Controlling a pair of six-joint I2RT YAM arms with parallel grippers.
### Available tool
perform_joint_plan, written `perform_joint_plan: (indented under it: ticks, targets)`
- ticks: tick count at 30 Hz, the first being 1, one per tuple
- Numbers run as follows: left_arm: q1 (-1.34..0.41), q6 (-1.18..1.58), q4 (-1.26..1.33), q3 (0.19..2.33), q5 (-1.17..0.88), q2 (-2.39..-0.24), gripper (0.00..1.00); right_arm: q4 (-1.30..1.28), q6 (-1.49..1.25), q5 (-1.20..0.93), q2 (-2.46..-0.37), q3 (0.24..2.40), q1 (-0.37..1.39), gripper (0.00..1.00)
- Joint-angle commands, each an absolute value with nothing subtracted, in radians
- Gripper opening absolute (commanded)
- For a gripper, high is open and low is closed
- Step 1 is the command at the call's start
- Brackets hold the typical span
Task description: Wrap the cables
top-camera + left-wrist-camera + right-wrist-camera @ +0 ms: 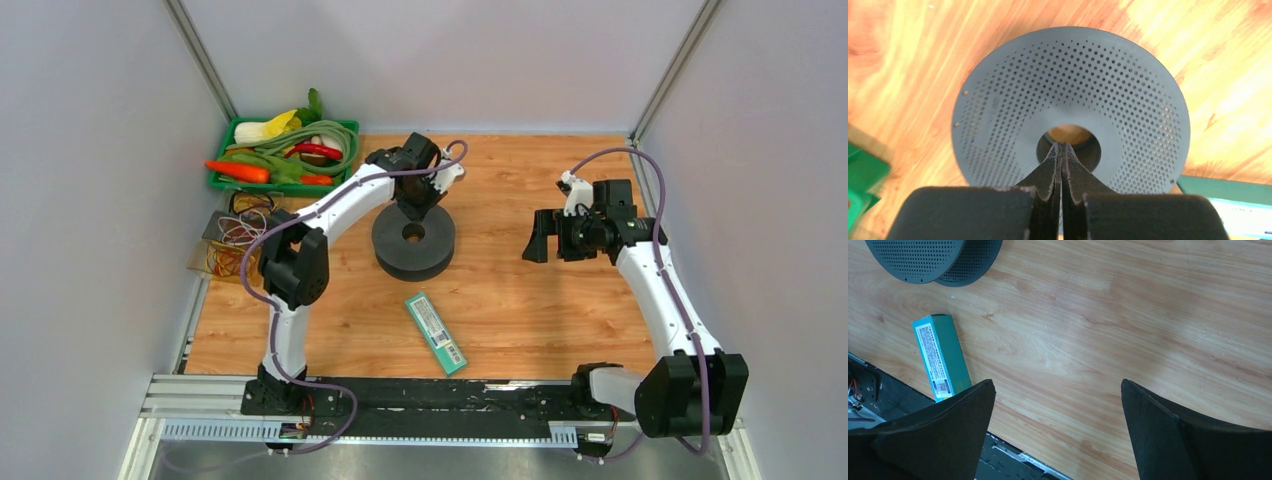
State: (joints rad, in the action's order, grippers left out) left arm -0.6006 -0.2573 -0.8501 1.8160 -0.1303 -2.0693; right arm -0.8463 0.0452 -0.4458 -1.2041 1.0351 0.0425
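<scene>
A dark grey round spool (pixel 440 248) with a perforated top face (pixel 1098 75) lies flat on the wooden table. My left gripper (pixel 418 207) is shut, its tips (pixel 1062 146) pressed together with nothing between them, right over the spool's centre hole. Thin black cable loops (pixel 252 201) lie at the table's left edge, partly over a tangle of yellowish wires (pixel 228 243). My right gripper (pixel 541 238) hangs open above bare wood (pixel 1057 382), to the right of the spool (pixel 918 255).
A teal box (pixel 437 333) lies between the spool and the near rail (pixel 940 355). A green basket (pixel 216 181) of toy vegetables stands at the back left. Grey walls close in both sides and the back.
</scene>
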Motion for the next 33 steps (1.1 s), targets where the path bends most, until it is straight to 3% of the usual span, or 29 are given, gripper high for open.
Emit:
perform_joint_plan:
  ticks: [1,10,20,24,28,33]
  targets:
    - [-0.598,-0.302,-0.926,1.917,-0.123,-1.899,0.00,-0.825,0.060,-0.445,-1.155,1.060,0.038,1.00]
    - [-0.496,-0.288,-1.034,1.847,-0.161,-1.637,0.02,-0.885,0.098,-0.360,-1.129,1.106,0.038,1.00]
    - [-0.119,-0.302,-1.121,1.645,-0.308,-1.355,0.27,-0.884,0.095,-0.451,-1.193,1.175,0.040,1.00]
    - [0.073,-0.322,-1.150,1.603,-0.368,-1.321,0.50,-0.887,0.094,-0.485,-1.221,1.196,0.038,1.00]
    - [0.216,-0.356,-1.155,1.580,-0.383,-1.339,0.63,-0.879,0.089,-0.500,-1.235,1.203,0.038,1.00]
    - [0.353,-0.356,-1.123,1.583,-0.419,-1.429,0.67,-0.882,0.089,-0.511,-1.241,1.204,0.041,1.00]
